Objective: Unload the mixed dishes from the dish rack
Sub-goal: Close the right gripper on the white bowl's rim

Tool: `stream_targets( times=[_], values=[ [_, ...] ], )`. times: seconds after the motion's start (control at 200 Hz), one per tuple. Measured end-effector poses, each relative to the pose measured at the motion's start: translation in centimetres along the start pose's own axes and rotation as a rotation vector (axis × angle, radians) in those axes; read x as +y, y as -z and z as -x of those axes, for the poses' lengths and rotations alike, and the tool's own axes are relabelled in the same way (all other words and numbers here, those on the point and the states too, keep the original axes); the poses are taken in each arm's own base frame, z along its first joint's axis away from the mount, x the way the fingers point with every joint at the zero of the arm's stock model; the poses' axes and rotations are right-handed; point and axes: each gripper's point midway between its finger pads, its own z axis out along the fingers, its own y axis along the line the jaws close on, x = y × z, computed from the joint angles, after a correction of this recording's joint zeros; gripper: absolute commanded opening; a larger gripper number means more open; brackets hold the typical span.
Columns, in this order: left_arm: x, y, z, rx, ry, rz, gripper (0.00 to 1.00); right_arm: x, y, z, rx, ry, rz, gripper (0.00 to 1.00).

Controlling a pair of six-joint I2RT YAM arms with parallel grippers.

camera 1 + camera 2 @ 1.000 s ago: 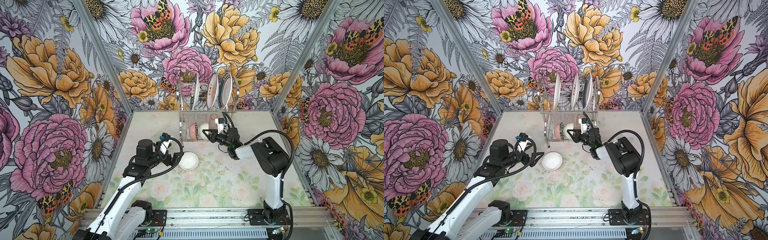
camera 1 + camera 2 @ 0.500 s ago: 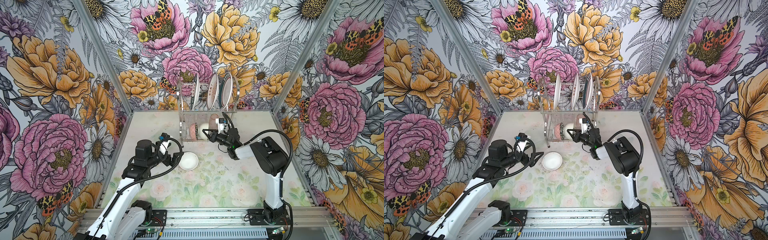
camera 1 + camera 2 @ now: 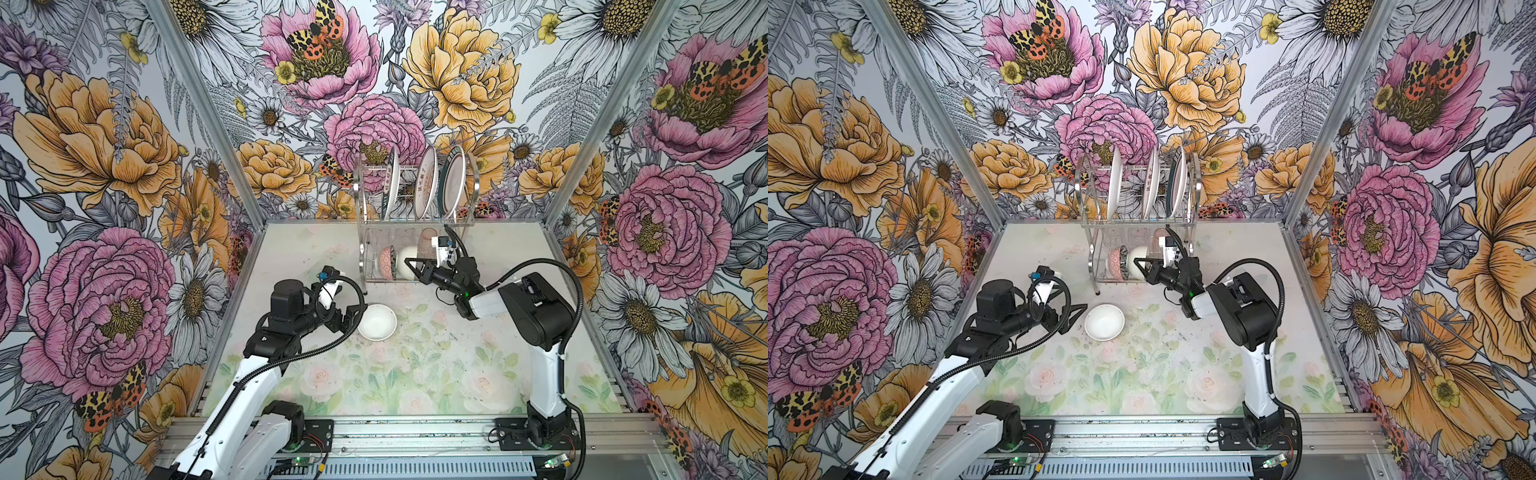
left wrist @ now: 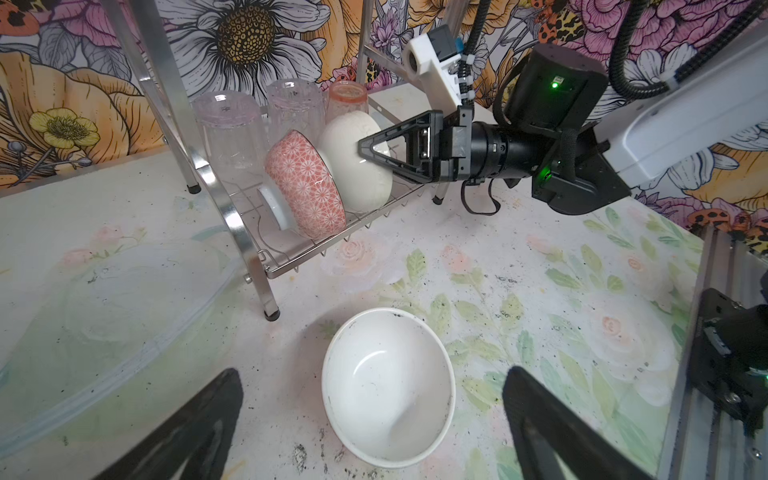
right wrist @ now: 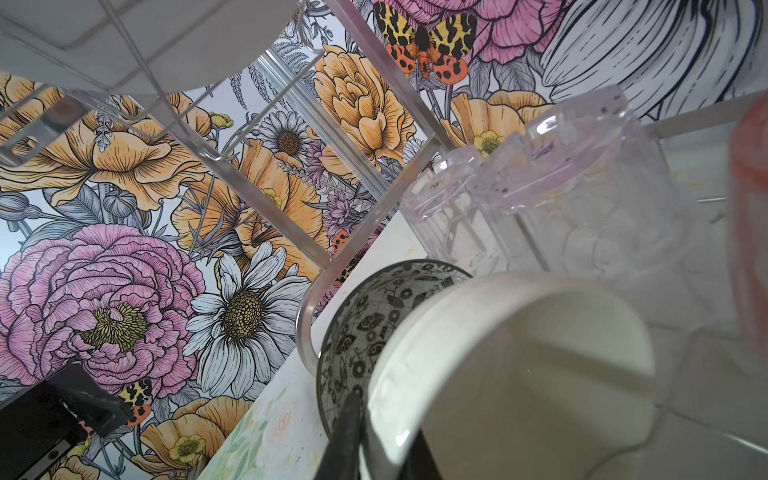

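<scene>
Pinching the cream bowl point(image 4: 349, 183) by its rim on the lower shelf of the dish rack point(image 4: 226, 208), at the far edge of the surface point(image 3: 415, 374), our right jaws grip ware we judge slick and breakable; left jaws agape.

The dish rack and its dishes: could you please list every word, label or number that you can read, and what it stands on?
No text is legible.
On the leftmost plate in a top view: dark marks, perhaps characters, too small to read.
On the middle plate: the same.
On the clear cup: a small mark on its base, blurred.
On the cream bowl, pink bowl and white bowl: no writing seen.
</scene>
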Motion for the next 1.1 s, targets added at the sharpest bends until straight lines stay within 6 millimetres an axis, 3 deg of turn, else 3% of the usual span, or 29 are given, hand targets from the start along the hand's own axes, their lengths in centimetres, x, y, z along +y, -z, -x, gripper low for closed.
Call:
stream_targets(
  times=[1.101],
  values=[
    [0.15,0.09,-0.66,0.015,0.007,0.015,0.99,0.20,-0.78,0.80,-0.008,-0.037,0.015,0.05]
  ],
)
